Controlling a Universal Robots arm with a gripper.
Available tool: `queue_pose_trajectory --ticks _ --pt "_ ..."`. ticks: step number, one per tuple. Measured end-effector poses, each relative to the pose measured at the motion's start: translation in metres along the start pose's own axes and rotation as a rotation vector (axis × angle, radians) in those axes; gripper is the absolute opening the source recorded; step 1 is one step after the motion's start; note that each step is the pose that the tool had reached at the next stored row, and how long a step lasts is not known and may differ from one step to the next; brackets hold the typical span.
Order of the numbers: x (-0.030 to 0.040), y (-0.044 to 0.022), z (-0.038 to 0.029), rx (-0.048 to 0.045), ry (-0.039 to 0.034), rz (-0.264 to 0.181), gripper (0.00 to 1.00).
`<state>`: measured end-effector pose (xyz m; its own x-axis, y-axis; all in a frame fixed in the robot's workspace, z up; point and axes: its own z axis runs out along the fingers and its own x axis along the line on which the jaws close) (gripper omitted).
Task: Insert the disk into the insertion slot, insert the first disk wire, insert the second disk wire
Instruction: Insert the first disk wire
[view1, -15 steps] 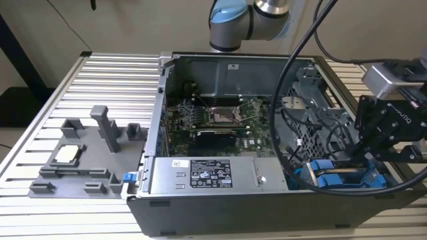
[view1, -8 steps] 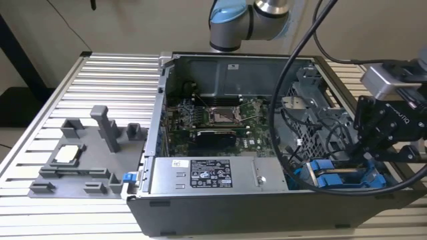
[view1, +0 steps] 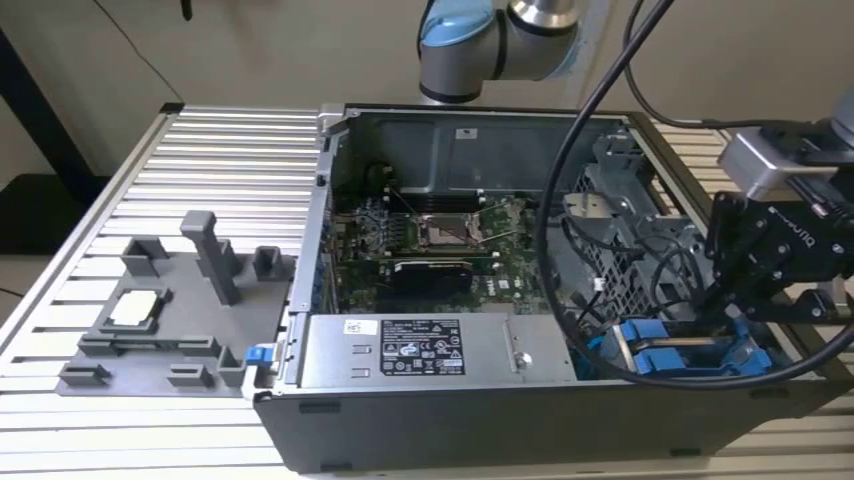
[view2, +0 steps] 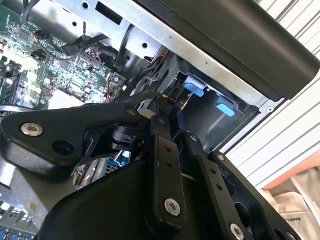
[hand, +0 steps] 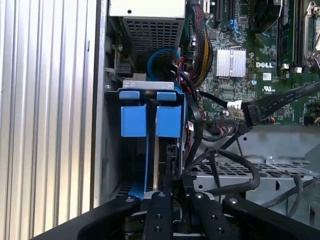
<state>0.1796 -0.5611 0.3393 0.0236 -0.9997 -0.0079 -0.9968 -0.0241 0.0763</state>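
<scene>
One silver-grey hard drive in its bright blue plastic carrier (hand: 168, 122) sits in the metal bay slot (hand: 148, 85), so my black gripper (hand: 176, 183), pinched shut just beside it (on what, I cannot tell), should, I judge, press squarely and gently.

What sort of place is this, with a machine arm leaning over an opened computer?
Most likely a robotics lab or test bench, not an office. An open computer case sits on a slatted metal table, a robot arm reaches over it, and a grey parts fixture lies beside it.
</scene>
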Motion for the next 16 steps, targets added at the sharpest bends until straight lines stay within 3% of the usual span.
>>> queue_pose_trajectory --ticks 13,16 --pt "0.0006 -0.0005 0.0081 -0.0005 -0.0019 0.014 0.2" --pt "0.0006 0.0001 0.0 -0.0006 -0.0022 0.014 0.27"
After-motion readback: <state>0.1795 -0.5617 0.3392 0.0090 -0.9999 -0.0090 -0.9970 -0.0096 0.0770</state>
